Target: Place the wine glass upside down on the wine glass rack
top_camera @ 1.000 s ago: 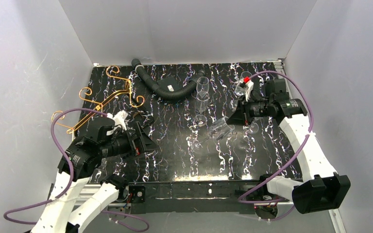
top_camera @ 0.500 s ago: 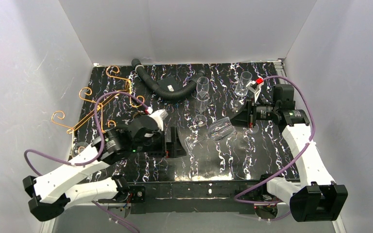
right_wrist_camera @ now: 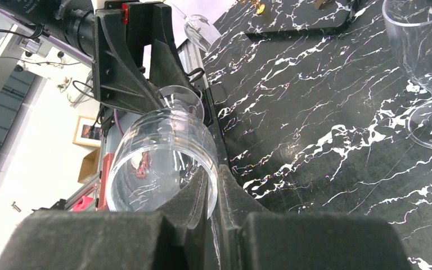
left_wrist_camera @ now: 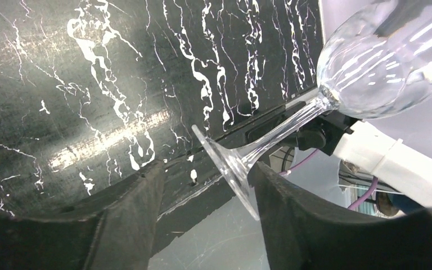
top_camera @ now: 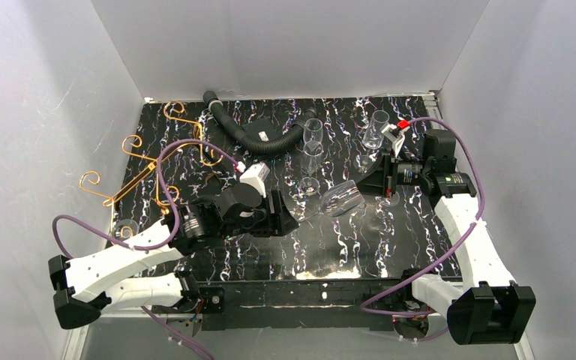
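A clear wine glass (top_camera: 339, 199) is held on its side above the middle of the black marbled table. My right gripper (top_camera: 363, 184) is shut on its rim: in the right wrist view one finger is inside the bowl (right_wrist_camera: 163, 166) and one outside. My left gripper (top_camera: 291, 217) is open, its fingers either side of the glass's foot (left_wrist_camera: 229, 169), which lies close to the right finger. The bowl (left_wrist_camera: 382, 62) shows at the upper right of the left wrist view. The gold wire rack (top_camera: 150, 161) lies at the far left.
A black corrugated hose (top_camera: 259, 139) curves at the back centre. Two more glasses (top_camera: 311, 154) stand upright behind the held one, another (top_camera: 376, 129) stands at the back right, and one glass (right_wrist_camera: 427, 62) shows beside my right gripper.
My left arm has swung right from the left side of the table, and its open gripper now straddles the foot of the glass. My right gripper has shifted only slightly with the glass.
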Motion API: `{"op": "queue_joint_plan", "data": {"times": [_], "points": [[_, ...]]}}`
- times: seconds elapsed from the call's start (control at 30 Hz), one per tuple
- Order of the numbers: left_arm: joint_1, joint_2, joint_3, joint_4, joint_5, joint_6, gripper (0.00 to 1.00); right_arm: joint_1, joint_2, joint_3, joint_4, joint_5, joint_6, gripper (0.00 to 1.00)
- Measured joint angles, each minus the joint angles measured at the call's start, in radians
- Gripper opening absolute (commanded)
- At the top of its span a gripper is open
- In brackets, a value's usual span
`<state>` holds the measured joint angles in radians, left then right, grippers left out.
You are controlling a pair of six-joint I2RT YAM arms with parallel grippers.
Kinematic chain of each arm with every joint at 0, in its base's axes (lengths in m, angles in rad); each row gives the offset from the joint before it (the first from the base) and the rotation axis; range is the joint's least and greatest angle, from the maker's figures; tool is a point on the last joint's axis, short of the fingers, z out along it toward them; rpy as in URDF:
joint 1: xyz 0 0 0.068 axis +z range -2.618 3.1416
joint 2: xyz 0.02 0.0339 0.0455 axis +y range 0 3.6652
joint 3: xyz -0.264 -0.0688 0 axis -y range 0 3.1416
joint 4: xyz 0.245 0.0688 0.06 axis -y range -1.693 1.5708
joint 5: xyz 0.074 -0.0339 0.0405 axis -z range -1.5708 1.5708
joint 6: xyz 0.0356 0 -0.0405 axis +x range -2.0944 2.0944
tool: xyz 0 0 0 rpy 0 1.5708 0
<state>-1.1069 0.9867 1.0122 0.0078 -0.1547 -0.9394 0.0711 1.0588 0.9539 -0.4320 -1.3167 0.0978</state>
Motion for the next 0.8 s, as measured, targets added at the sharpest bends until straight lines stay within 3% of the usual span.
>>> {"op": "queue_joint_plan", "data": {"times": [0.33,0.43,0.6,0.67,0.8], "points": [[-0.015,0.041,0.0,0.04,-0.041,-0.063,0.24,-0.004,-0.002,-0.003,0.017,0.014,0.003,0.01],[-0.019,0.05,0.0,0.048,-0.045,-0.071,0.0,-0.004,-0.004,-0.003,0.016,0.021,-0.002,0.01],[-0.008,0.05,0.001,0.058,-0.083,-0.107,0.0,-0.006,-0.027,-0.005,0.016,0.02,-0.049,0.02],[-0.009,0.05,0.002,0.06,-0.082,-0.105,0.0,-0.008,-0.035,-0.005,0.015,0.019,-0.062,0.14],[-0.01,0.045,0.004,0.05,-0.094,-0.082,0.0,-0.008,-0.048,-0.005,-0.026,0.016,-0.099,0.59]]}}
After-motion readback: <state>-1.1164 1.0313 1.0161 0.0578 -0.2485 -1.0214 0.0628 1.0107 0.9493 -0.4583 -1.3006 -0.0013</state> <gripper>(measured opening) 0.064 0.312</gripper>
